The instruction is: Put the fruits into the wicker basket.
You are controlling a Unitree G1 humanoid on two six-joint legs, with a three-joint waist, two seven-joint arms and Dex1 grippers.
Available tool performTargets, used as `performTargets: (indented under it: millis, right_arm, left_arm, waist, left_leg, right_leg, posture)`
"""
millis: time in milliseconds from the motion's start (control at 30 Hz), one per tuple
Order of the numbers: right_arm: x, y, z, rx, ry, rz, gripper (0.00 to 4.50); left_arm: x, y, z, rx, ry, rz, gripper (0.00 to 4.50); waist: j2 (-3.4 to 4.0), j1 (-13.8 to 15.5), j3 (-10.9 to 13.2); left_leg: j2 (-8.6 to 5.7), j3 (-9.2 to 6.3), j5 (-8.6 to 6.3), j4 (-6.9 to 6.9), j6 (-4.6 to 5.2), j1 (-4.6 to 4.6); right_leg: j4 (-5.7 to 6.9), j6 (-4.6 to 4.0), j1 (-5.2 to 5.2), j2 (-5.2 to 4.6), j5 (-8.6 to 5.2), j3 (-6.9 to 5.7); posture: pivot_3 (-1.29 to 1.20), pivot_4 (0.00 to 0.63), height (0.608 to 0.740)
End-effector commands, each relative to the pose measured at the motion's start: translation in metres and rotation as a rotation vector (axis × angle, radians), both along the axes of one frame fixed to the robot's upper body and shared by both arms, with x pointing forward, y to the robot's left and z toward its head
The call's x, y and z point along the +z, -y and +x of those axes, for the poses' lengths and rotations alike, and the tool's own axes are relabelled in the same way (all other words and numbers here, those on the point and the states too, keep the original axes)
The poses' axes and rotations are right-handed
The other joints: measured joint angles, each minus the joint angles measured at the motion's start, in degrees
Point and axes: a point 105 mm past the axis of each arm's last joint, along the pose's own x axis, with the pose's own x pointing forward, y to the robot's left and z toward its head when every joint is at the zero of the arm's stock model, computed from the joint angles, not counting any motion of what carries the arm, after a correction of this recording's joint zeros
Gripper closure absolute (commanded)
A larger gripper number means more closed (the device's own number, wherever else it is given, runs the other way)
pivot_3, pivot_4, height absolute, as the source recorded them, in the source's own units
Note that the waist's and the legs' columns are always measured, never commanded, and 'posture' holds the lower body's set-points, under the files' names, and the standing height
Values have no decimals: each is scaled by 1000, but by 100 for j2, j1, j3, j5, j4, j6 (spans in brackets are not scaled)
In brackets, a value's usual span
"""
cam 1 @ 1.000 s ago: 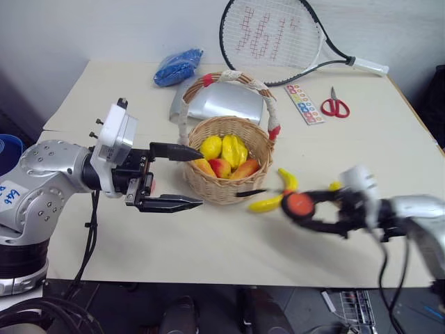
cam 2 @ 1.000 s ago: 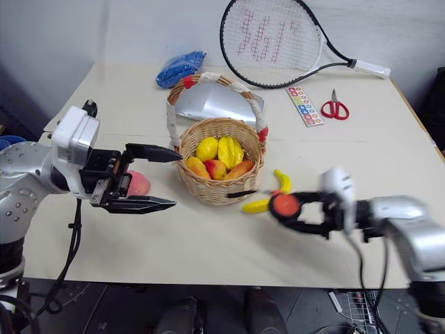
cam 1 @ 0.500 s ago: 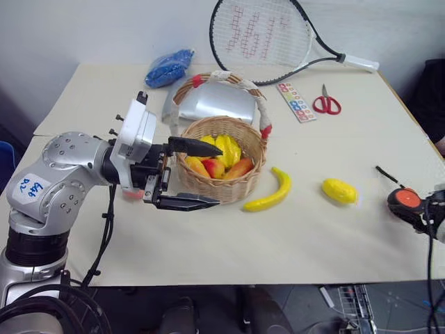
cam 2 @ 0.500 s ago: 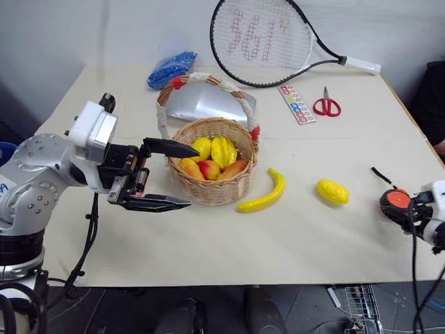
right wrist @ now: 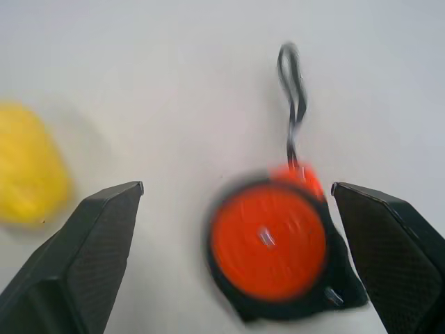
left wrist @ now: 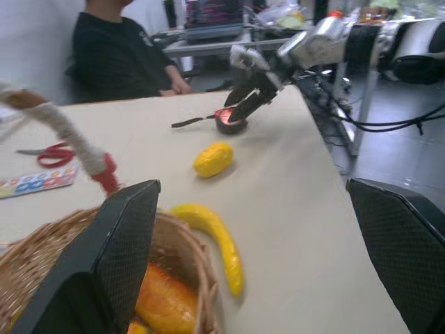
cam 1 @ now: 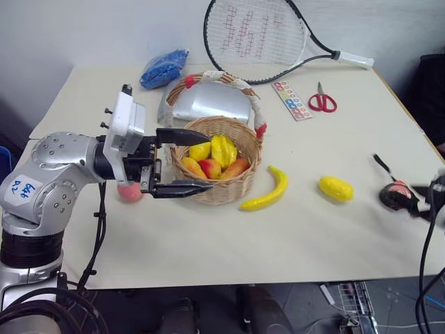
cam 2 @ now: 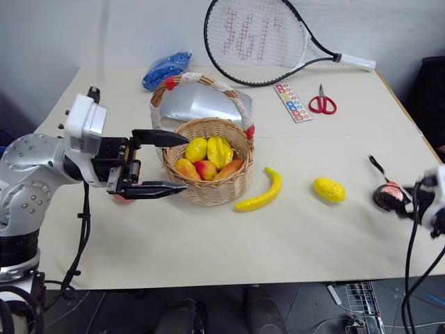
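Observation:
The wicker basket [cam 1: 221, 186] stands mid-table, holding several yellow and red fruits. To its right, a banana [cam 1: 268, 192] and a lemon [cam 1: 336, 188] lie on the table. A peach [cam 1: 128, 193] sits left of the basket, partly hidden behind my left arm. My left gripper [cam 2: 185, 163] is open and empty, level at the basket's left rim, one finger over the rim and the other in front of the wall. My right gripper [right wrist: 236, 188] is open near the table's right edge. An orange-and-black tape measure [right wrist: 271, 250] lies on the table between its fingers, apart from both.
A silver pouch [cam 1: 208, 104] and a blue bag [cam 1: 161, 67] lie behind the basket. Farther back are a tennis racket [cam 1: 254, 35], a colour card [cam 1: 290, 101] and red scissors [cam 1: 321, 101]. A person in black [left wrist: 125, 56] sits beyond the table's right end.
My right gripper carried the tape measure from beside the banana to the table's right edge and opened, leaving it on the table. The camera view shifted. My left gripper stays open by the basket.

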Motion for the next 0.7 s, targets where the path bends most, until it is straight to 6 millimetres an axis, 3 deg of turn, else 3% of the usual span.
performTargets:
  millis: [33, 100, 200, 400, 533, 700]
  right_arm:
    - [66, -77, -20, 394, 136, 3, 15]
    - [71, -110, -30, 550, 151, -29, 15]
    - [74, -143, -42, 702, 176, -63, 15]
    - [84, -187, -62, 927, 175, -32, 15]
    - [84, -206, -74, 1035, 217, -114, 15]
    - [84, -216, -75, 1071, 238, -94, 15]
  left_arm:
    - [1, -39, 10, 301, 20, -36, 0]
    - [-13, -63, 13, 479, -3, -32, 0]
    - [-32, -91, 9, 696, -43, -39, 0]
    - [-63, -124, 1, 976, -129, -38, 0]
    - [-79, -133, 11, 1057, -184, -53, 0]
    - [-99, -119, 32, 1025, -205, -12, 0]
  waist:
    - [1, -20, 0]
    - [-15, 13, 0]
    - [-39, 69, 2]
    - [-43, 213, 4]
    - [-48, 295, 2]
    - [-49, 313, 1]
  left_leg:
    - [5, -3, 0, -5, -4, 0]
    - [21, -28, -2, -14, -19, 0]
    - [50, -37, -19, -6, -32, -13]
    - [25, -30, -59, 3, 37, -29]
    - [17, -35, -63, 3, 48, -29]
    - [7, -34, -63, 2, 53, -32]
  right_leg:
    - [0, -1, -2, 2, -1, -2]
    - [-3, -10, -1, 20, -7, -12]
    - [-21, -17, 0, 46, -10, -14]
    - [-39, -14, -5, -6, -8, -29]
    - [-46, -14, -2, -16, -7, -36]
    - [-48, -14, -2, -23, -7, -36]
  posture:
    - [0, 150, 740]
    - [0, 150, 740]
    - [0, 150, 740]
    - [0, 150, 740]
    - [0, 150, 740]
    - [0, 150, 740]
